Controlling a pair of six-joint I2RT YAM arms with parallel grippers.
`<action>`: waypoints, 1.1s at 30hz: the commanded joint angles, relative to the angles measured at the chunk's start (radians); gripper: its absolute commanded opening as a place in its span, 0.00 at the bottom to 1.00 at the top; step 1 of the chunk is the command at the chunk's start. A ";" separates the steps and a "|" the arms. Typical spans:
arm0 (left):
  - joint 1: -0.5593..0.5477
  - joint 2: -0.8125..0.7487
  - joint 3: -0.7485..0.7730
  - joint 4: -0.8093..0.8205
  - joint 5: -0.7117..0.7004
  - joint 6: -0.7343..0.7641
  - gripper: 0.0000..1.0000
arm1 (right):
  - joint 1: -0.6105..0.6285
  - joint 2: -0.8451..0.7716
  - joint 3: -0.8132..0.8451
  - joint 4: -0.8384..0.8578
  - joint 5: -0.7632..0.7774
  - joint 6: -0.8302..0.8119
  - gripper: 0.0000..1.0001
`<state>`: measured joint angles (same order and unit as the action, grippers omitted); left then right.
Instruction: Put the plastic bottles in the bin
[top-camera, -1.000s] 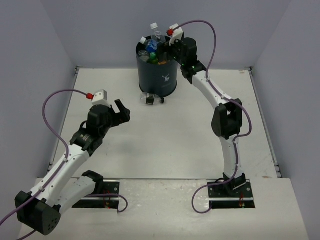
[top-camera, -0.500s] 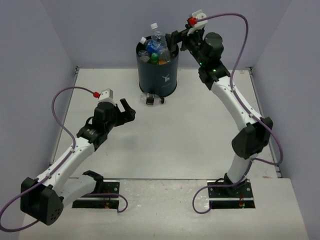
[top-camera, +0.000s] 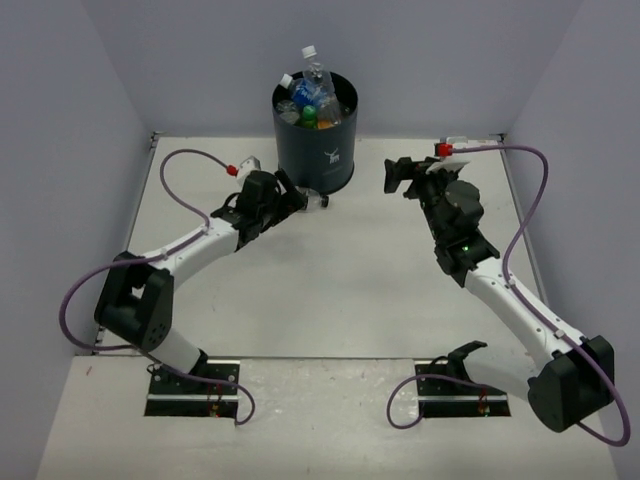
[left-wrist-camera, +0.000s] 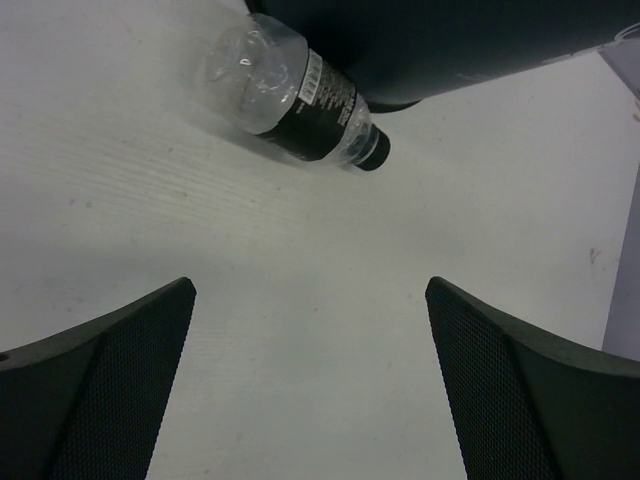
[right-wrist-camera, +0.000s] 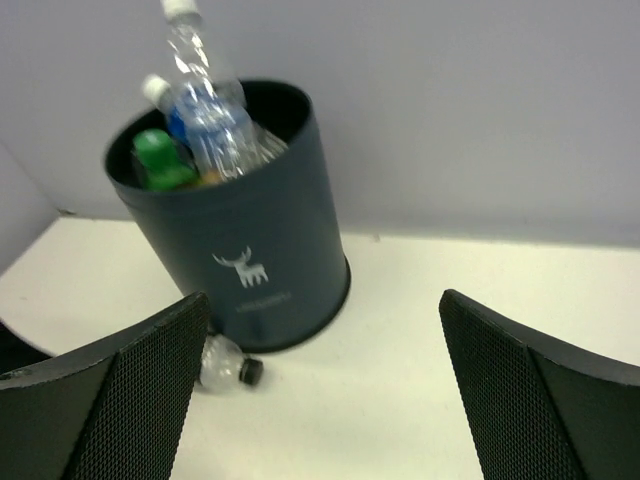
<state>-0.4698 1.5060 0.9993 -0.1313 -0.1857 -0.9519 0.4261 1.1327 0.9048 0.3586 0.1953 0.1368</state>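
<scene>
The bin (top-camera: 316, 140) stands mid far edge, with bottles (top-camera: 312, 95) piled past its rim. One black-labelled bottle (left-wrist-camera: 295, 95) lies on its side against the bin's foot. Your left gripper (left-wrist-camera: 308, 290) therefore faces it low, fingers apart, nothing held. Your right gripper (right-wrist-camera: 325, 300) hangs toward the far right corner, fingers apart and empty, probably to leave the left arm room.

Ahead of the left claw (left-wrist-camera: 308, 290), on the table (left-wrist-camera: 300, 240): a single bottle (left-wrist-camera: 295, 95) on its side, cap to the claw's right, just beside the foot of the bin (left-wrist-camera: 450, 40) beyond it. Ahead and to the left of the right claw (right-wrist-camera: 322, 300), well apart: same bin, upright, other bottles (right-wrist-camera: 205, 125) inside, several necks above the rim; wall (right-wrist-camera: 450, 100) behind.
</scene>
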 joint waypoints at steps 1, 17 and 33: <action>-0.023 0.147 0.122 0.046 -0.059 -0.143 1.00 | 0.000 -0.070 -0.093 0.008 0.127 0.089 0.99; -0.033 0.512 0.414 -0.050 -0.191 -0.287 1.00 | -0.010 -0.167 -0.293 -0.036 0.185 0.119 0.99; -0.036 0.615 0.437 -0.069 -0.334 -0.485 1.00 | -0.013 -0.266 -0.387 -0.038 0.185 0.132 0.99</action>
<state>-0.5006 2.0764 1.3993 -0.1807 -0.4426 -1.3836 0.4175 0.8807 0.5308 0.2931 0.3505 0.2508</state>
